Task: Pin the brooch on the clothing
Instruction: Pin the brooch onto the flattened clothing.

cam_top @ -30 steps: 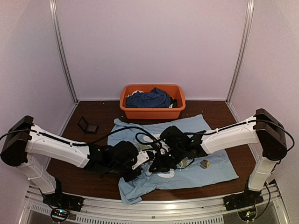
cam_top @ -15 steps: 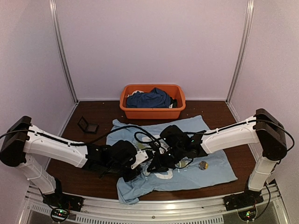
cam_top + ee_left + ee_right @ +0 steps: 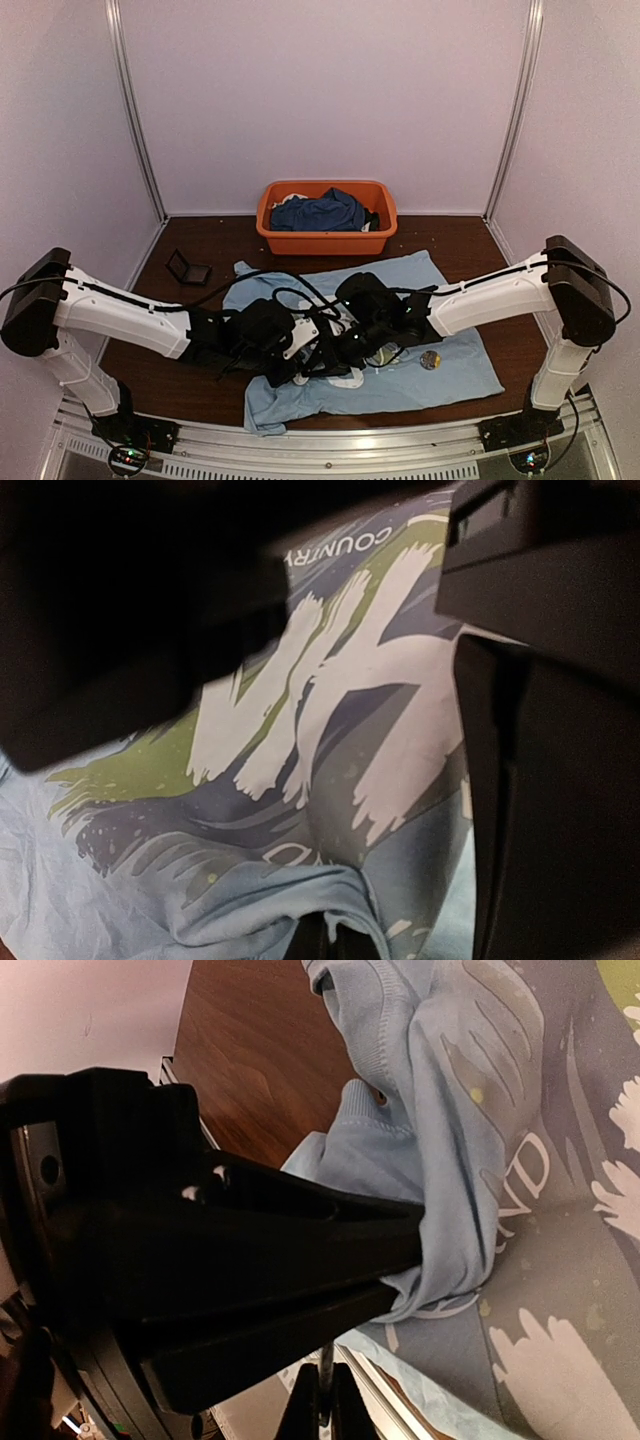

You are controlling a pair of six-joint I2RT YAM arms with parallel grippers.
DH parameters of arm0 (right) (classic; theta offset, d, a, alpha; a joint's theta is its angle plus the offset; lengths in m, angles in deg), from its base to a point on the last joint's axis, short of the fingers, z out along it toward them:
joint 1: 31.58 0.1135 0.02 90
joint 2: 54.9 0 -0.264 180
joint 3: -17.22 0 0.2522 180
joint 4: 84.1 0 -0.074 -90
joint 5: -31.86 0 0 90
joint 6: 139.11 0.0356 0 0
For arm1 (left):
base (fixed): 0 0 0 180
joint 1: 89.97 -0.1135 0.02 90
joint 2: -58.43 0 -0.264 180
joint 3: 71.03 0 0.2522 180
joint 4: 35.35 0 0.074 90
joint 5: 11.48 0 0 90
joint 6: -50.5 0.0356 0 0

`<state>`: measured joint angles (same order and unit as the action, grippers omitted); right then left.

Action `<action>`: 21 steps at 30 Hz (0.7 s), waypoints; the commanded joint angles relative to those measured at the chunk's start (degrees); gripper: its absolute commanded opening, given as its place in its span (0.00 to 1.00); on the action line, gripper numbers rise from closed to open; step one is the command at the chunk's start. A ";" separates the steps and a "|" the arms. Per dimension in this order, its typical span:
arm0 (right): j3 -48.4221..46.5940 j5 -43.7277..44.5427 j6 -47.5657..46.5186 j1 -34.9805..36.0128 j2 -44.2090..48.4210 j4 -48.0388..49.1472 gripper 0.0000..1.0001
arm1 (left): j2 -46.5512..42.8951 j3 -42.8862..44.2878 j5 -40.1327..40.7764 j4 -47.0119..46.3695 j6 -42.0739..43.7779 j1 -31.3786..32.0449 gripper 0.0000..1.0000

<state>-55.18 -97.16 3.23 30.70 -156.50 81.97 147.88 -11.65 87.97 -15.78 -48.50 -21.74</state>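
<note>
The light blue T-shirt lies spread on the table, its print filling the left wrist view. The brooch disc lies loose on the shirt, to the right of both grippers. My left gripper is shut on a raised fold of the shirt; its black fingers pinch that fold in the right wrist view. My right gripper is just beside it, jaws shut on a thin metal pin that points up at the left gripper's fingers.
An orange basin holding a dark blue garment stands at the back. A small black square case lies at the back left. Bare brown table shows around the shirt, and a metal rail runs along the near edge.
My right gripper has shifted slightly left, and the shirt has been dragged left and toward the near edge. The brooch disc has ridden along with the cloth.
</note>
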 commanded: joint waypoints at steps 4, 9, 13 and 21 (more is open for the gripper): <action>-1.38 -5.53 -2.48 2.02 0.82 8.68 0.00 | -2.40 -0.01 -2.87 -13.02 -1.21 -0.29 0.00; 0.84 -2.90 -1.89 -0.39 2.41 8.93 0.00 | -5.48 -2.22 -6.06 -14.56 -0.42 -0.62 0.00; 1.02 -1.05 -1.53 -1.54 3.24 8.43 0.00 | -6.82 -3.00 -7.77 -14.67 0.28 -0.73 0.00; 5.22 1.84 1.60 -4.95 7.86 11.19 0.00 | -4.87 -1.65 -3.39 -11.26 -0.44 -0.95 0.00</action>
<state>-51.39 -97.77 4.12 27.46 -153.14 87.13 142.11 -14.60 84.48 -24.40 -48.41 -22.92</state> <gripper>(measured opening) 0.008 0.009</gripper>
